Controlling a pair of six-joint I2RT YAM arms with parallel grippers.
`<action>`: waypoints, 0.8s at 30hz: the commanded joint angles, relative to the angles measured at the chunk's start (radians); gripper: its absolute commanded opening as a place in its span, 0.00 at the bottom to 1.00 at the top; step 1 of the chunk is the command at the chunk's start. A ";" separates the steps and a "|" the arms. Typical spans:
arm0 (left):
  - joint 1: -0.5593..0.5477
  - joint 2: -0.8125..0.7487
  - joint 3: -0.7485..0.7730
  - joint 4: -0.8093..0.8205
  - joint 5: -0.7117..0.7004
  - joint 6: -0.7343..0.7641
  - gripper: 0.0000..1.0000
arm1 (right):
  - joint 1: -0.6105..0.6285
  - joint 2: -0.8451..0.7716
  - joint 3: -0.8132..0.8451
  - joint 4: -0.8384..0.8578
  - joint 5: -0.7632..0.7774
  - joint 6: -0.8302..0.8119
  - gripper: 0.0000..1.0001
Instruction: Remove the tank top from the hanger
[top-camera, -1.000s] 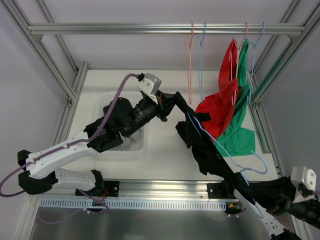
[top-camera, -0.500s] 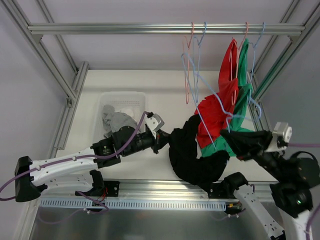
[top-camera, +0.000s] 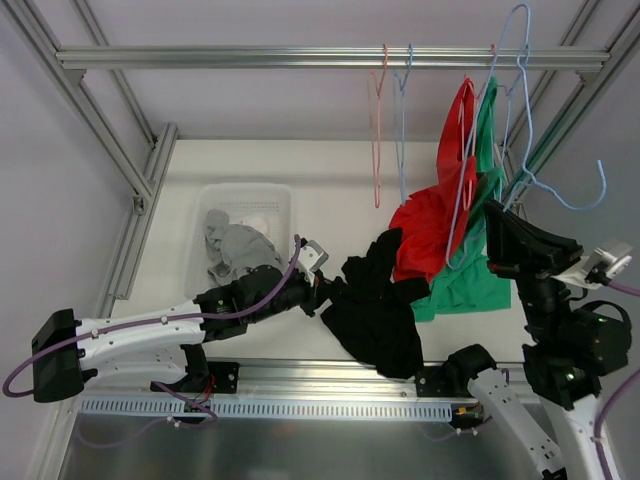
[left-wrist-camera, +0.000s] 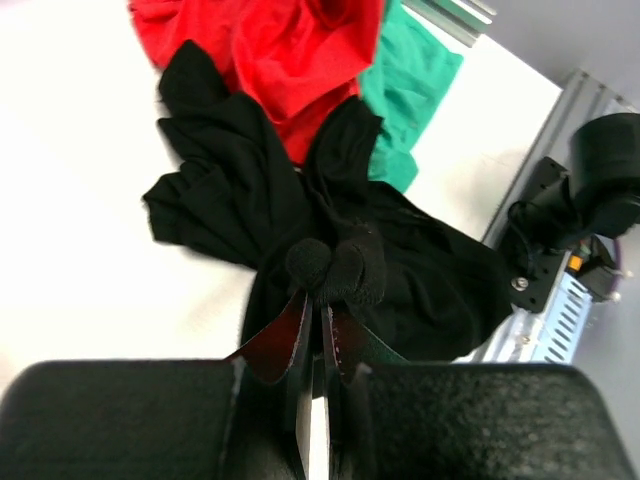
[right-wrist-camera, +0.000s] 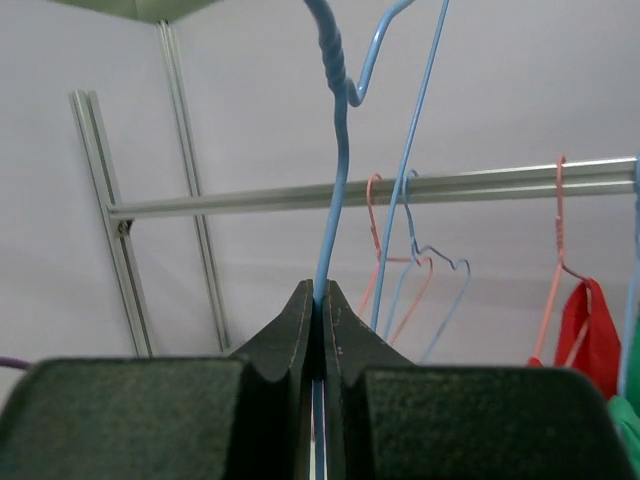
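White table (top-camera: 320, 200), black tank top (top-camera: 375, 310), clear bin (top-camera: 245, 188)

walls (top-camera: 60, 200): pale lilac | aluminium rail (top-camera: 250, 57): overhead | table (top-camera: 330, 170): white | light: even

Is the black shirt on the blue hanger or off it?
Off. The black tank top lies crumpled on the table, pinched by the left claw; the right claw holds the blue hanger up, apart from it.

The tank top (left-wrist-camera: 250, 200) bunched at my left fingers (left-wrist-camera: 280, 345) is plain black, no print. Just beyond them I see a solid red garment (left-wrist-camera: 290, 50) and a solid green garment (left-wrist-camera: 410, 85) on the white table (left-wrist-camera: 70, 200). The hanger (right-wrist-camera: 335, 170) between my black right fingers (right-wrist-camera: 285, 345) is light blue, and past it hangs a pink hanger (right-wrist-camera: 371, 215).
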 joint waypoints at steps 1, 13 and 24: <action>-0.003 0.019 0.064 -0.020 -0.089 -0.002 0.00 | 0.005 -0.026 0.197 -0.449 0.023 -0.082 0.00; -0.005 0.058 0.233 -0.137 -0.015 0.006 0.65 | 0.005 0.358 0.565 -1.033 0.072 -0.047 0.00; -0.005 -0.057 0.206 -0.237 0.085 0.009 0.99 | -0.110 0.856 1.013 -1.034 -0.065 -0.032 0.00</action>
